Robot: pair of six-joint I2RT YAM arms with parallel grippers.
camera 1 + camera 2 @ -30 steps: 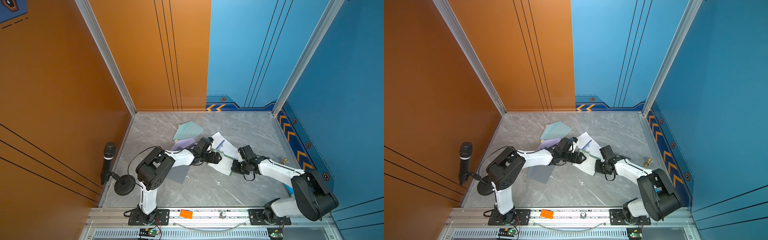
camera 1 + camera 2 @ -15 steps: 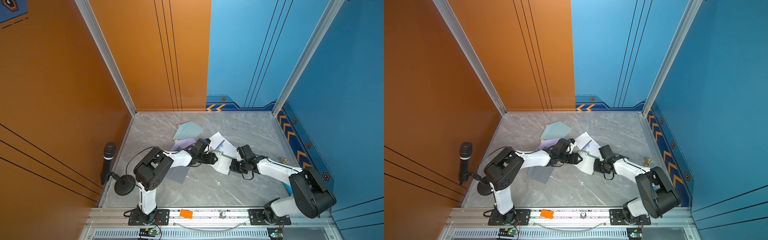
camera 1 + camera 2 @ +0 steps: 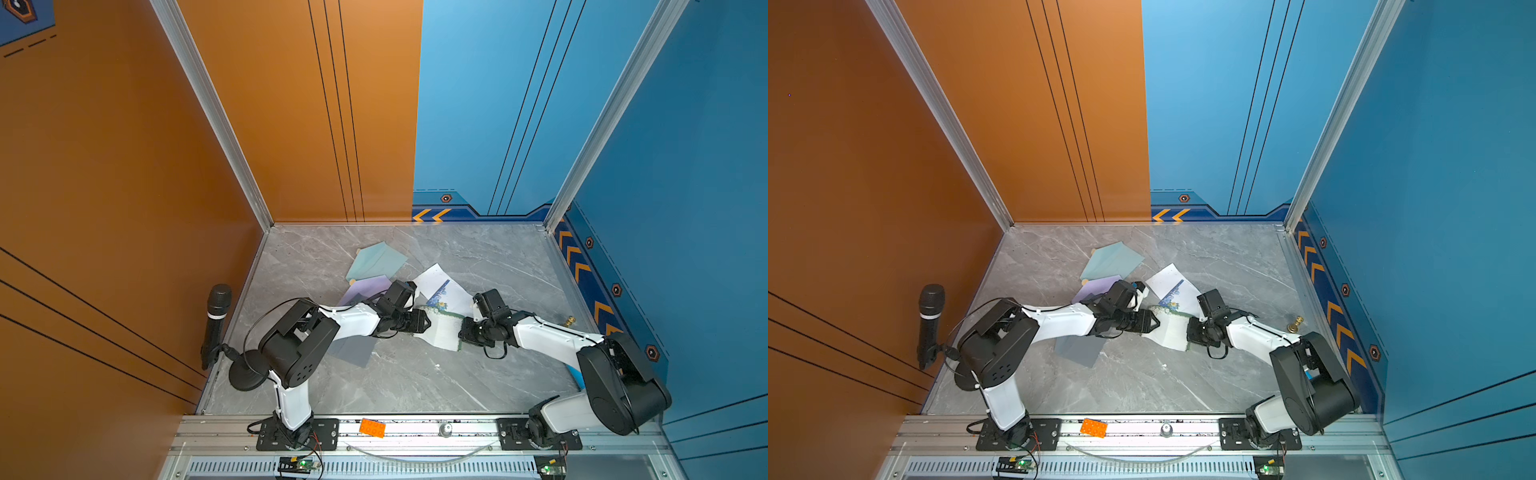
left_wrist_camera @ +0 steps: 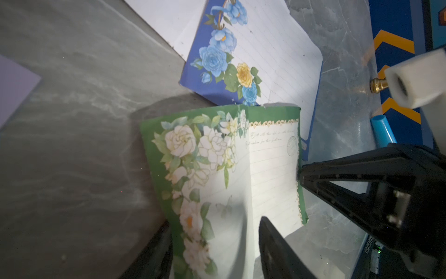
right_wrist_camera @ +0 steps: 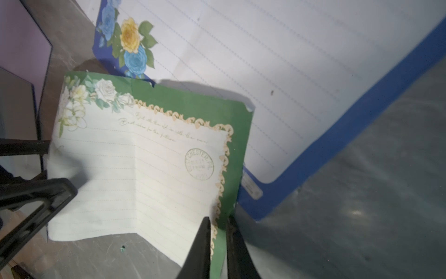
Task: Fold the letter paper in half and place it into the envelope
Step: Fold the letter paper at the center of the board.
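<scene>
The letter paper, green-bordered with white flowers, hangs bowed between my two grippers near the table's middle. My right gripper is shut on its green edge. My left gripper stands open around the opposite flowered side, the sheet curving between its fingers. A crease runs down the paper. A teal envelope and a lilac envelope lie behind the left arm.
A second sheet with blue roses lies under the green paper's far edge. A grey-blue sheet lies under the left arm. A microphone stands at the left edge, a brass piece at the right, an orange brick on the front rail.
My left gripper's jaws have narrowed around the paper's flowered side. That gripper has shifted slightly left with the paper, which bows more between the two grippers.
</scene>
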